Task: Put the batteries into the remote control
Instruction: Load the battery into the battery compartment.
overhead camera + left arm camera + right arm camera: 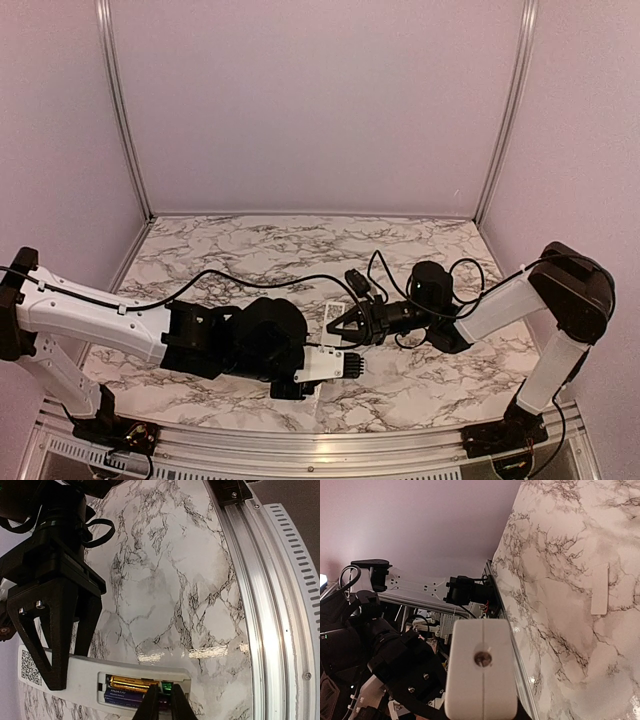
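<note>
Step in hand: seating the batteries. The remote is held clear of the marble table, back face towards the left wrist camera, with its compartment uncovered. The gold battery lies along the far side of the compartment and the dark battery along the near side; both appear to be in.

The right claw is clamped on one end of the remote, one finger across the face and the other behind. The left claw has its tips drawn together to a narrow slit at the compartment's near edge, over the dark battery, gripping nothing visible.

Whether the dark battery sits fully flat cannot be confirmed. Judgement: the next move calls for a light press to settle it. After that the left claw must fetch the cover, which lies flat on the table, well apart from the remote.
</note>
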### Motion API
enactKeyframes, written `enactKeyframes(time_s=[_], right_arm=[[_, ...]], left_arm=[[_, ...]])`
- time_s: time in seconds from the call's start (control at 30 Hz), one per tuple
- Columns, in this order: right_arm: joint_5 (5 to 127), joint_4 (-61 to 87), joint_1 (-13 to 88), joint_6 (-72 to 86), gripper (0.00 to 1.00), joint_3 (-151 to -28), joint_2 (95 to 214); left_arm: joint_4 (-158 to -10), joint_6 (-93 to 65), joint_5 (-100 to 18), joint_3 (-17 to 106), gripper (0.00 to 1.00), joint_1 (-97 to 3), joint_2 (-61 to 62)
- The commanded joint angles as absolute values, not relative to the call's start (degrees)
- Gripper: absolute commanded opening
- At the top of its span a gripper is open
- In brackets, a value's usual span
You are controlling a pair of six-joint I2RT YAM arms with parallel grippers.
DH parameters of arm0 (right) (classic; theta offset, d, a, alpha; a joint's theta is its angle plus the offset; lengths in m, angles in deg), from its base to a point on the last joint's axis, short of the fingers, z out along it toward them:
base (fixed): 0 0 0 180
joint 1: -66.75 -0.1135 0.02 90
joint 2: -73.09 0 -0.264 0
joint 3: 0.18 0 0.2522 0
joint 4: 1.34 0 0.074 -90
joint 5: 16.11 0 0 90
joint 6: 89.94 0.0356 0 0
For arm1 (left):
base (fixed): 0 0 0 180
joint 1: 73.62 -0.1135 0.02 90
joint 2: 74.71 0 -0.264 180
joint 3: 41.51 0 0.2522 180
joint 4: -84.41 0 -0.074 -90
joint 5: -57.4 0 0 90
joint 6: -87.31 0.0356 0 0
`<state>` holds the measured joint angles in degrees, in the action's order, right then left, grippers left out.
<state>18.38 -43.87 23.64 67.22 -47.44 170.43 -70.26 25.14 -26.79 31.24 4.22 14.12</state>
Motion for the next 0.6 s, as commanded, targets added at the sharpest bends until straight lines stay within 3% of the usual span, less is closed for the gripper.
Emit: enactKeyframes(time_s=[0.0, 0.4, 0.57], right_arm=[[17.5, -48.5, 22.6, 69.7, 0.00, -48.8, 169.1], [17.2, -48.1, 22.6, 69.4, 0.00, -48.9, 168.3], [17.8, -45.9, 22.5, 67.5, 0.00, -48.8, 168.1]], left_arm=[[-65.4, 23.7, -23.9, 33.0, 0.09, 3.0, 18.5], [-61.3, 21.7, -23.1, 36.3, 0.08, 2.2, 22.4], [-66.3, 20.9, -24.4, 34.1, 0.15, 1.7, 17.7]])
